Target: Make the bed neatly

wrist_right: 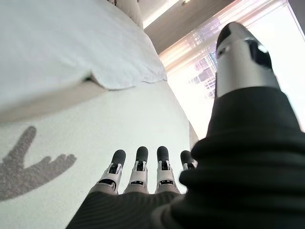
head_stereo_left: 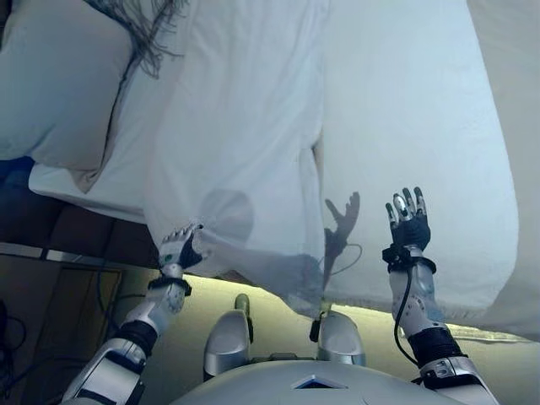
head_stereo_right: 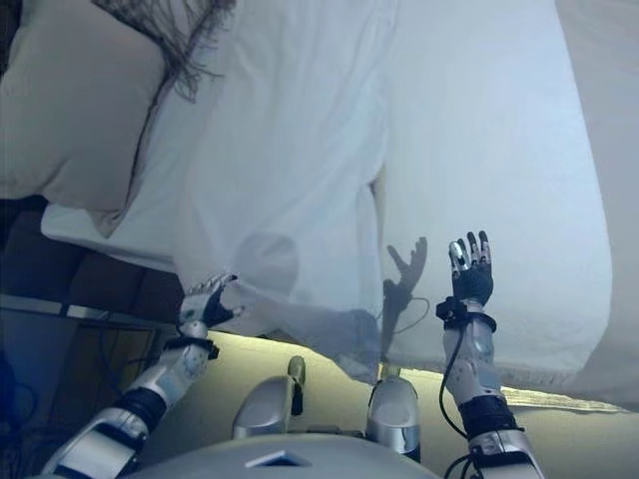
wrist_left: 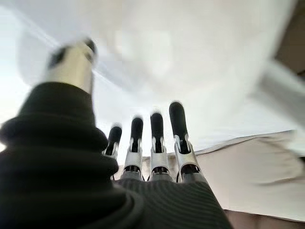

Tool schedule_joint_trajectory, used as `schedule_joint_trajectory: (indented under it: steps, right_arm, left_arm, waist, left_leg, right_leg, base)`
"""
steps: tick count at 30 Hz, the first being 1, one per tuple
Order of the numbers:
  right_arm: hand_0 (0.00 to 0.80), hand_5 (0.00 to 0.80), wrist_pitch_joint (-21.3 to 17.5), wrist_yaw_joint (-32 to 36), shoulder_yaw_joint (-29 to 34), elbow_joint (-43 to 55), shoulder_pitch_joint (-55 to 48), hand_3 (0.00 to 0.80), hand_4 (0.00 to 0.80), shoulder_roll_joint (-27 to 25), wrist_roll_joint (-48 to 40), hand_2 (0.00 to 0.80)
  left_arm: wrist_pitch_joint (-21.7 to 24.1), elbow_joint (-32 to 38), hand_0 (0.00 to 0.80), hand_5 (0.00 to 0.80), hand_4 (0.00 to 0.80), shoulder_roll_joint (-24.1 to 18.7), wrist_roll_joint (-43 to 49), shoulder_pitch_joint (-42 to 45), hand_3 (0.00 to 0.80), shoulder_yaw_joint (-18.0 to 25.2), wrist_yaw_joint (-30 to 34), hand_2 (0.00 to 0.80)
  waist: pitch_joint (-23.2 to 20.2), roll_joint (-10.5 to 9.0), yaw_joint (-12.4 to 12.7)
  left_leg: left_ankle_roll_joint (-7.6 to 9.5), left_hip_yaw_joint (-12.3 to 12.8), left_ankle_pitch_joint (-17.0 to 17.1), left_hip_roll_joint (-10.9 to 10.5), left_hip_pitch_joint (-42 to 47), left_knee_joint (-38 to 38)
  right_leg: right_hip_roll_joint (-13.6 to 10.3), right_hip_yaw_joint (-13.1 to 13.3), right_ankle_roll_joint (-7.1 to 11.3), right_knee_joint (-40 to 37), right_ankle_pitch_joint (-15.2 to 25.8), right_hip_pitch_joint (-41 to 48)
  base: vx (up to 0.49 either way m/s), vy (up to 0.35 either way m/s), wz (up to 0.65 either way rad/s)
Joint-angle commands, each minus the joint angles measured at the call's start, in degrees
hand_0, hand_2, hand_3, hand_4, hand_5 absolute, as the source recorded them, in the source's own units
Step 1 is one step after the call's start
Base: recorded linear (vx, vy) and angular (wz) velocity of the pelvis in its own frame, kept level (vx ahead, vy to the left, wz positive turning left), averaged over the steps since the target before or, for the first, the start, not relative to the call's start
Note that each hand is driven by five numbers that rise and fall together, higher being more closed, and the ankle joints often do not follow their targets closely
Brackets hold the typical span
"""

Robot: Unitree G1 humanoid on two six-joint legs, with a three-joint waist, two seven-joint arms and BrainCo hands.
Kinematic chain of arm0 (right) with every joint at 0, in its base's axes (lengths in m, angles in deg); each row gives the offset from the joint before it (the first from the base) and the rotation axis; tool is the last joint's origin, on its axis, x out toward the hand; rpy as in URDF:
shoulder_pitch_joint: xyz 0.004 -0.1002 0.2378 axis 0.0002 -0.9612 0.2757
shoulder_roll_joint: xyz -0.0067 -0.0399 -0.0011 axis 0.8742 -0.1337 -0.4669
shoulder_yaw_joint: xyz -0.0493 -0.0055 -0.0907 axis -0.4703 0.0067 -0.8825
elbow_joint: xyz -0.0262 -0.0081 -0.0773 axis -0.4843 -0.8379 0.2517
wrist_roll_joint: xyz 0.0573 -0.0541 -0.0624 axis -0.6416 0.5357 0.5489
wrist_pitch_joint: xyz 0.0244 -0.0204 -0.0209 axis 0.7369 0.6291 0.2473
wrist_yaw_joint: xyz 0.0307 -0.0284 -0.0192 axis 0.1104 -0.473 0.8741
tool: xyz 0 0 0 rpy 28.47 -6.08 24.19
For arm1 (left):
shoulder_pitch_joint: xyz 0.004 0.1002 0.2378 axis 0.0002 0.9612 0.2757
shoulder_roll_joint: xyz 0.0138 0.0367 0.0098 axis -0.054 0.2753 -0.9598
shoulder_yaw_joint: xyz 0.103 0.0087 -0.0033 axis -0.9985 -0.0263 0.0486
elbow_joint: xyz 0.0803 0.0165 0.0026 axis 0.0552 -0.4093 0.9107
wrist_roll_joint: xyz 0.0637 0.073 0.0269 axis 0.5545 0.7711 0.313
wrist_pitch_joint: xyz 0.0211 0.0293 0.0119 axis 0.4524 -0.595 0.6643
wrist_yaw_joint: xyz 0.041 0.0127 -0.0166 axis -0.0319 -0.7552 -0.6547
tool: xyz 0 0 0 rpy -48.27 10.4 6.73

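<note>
Head view: bed fills most of the frame, covered in white. A white duvet lies crumpled across it, running from 12 o'clock down to about 6 o'clock, its near edge bunched and hanging over the bed's near side. To the right of it, a flatter white sheet covers the mattress out toward 3 o'clock. A pillow sits at 10 o'clock, clear of the duvet's edge, with a dark fringed throw at 11 o'clock beside it.

Left hand is at 7 o'clock, right at the duvet's near hanging edge. Fingers are straight in the left wrist view, thumb apart, white fabric close past them. No pinch on the cloth visible; contact with the edge unclear.

Right hand is at 4 o'clock, raised above the flat sheet, palm facing left, fingers straight and spread, holding nothing. Its shadow falls on the sheet just to its left. Right wrist view shows the duvet's folded edge lying on the sheet ahead of the fingers, well apart from them.

Duvet not yet spread flat; sheet on the right half uncovered.
</note>
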Motion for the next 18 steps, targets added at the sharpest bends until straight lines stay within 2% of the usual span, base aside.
schedule_joint_trajectory:
  steps: [1,9,12,18]
  right_arm:
    - [0.000,0.000,-1.45,0.26,2.16,5.35,-0.86,0.000,0.000,-0.53,1.12,0.000]
    - [0.000,0.000,-0.72,0.16,2.01,5.17,-1.14,0.000,0.000,-1.16,2.19,0.000]
    - [0.000,0.000,-0.03,0.33,2.24,5.01,-0.88,0.000,0.000,-2.17,2.25,0.000]
    - [0.000,0.000,-1.05,-0.06,1.76,5.25,-0.42,0.000,0.000,-2.64,1.74,0.000]
  left_arm:
    - [0.37,0.41,0.000,0.000,0.000,-4.69,1.03,-0.58,0.000,2.06,-1.00,0.000]
    - [-0.71,-2.45,0.000,0.000,0.000,-4.34,0.08,-0.49,0.000,2.99,-2.16,0.000]
    - [-0.16,-2.29,0.000,0.000,0.000,-4.62,-1.34,-2.20,0.000,3.05,-1.90,0.000]
    - [0.13,-0.55,0.000,0.000,0.000,-4.07,-3.66,-5.47,0.000,2.76,-3.91,0.000]
  waist:
    - [-0.92,-3.14,1.22]
    - [-1.61,-3.04,0.88]
    - [-0.83,-3.01,0.53]
    - [1.82,-3.68,0.36]
  left_leg:
    - [-0.50,1.27,7.54,2.33,-2.06,-4.48]
    - [-0.75,1.70,7.97,2.33,-2.13,-4.75]
    - [-0.76,2.11,7.94,2.27,-3.01,-4.41]
    - [-0.72,1.96,7.65,1.89,-6.05,-2.24]
  right_leg:
    - [-3.49,0.25,3.51,-1.99,0.49,3.63]
    - [-3.61,0.38,3.76,-3.33,1.17,4.17]
    - [-3.79,0.70,4.04,-3.72,1.49,3.64]
    - [-4.46,1.19,4.44,-3.16,2.27,1.49]
  base:
    - [0.000,0.000,0.00]
    - [0.041,0.040,-0.01]
    - [-0.033,0.046,-0.03]
    - [-0.052,0.033,0.01]
